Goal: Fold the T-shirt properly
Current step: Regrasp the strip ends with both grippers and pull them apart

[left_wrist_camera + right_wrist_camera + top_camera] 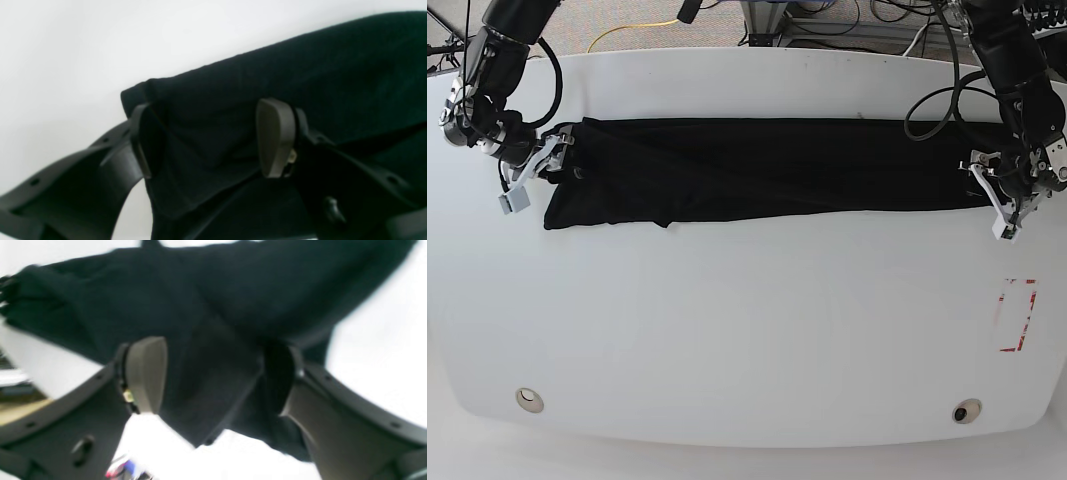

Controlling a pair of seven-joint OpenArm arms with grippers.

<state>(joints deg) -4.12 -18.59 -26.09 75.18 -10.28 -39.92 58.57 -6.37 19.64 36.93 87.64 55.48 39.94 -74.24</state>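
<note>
I see the T-shirt (757,170) lying as a long folded band across the far half of the white desk (747,330). My left gripper (210,140) and right gripper (213,373) sit at opposite ends (both fingers spread wide), fabric lying between the pads, neither clamping it.
</note>
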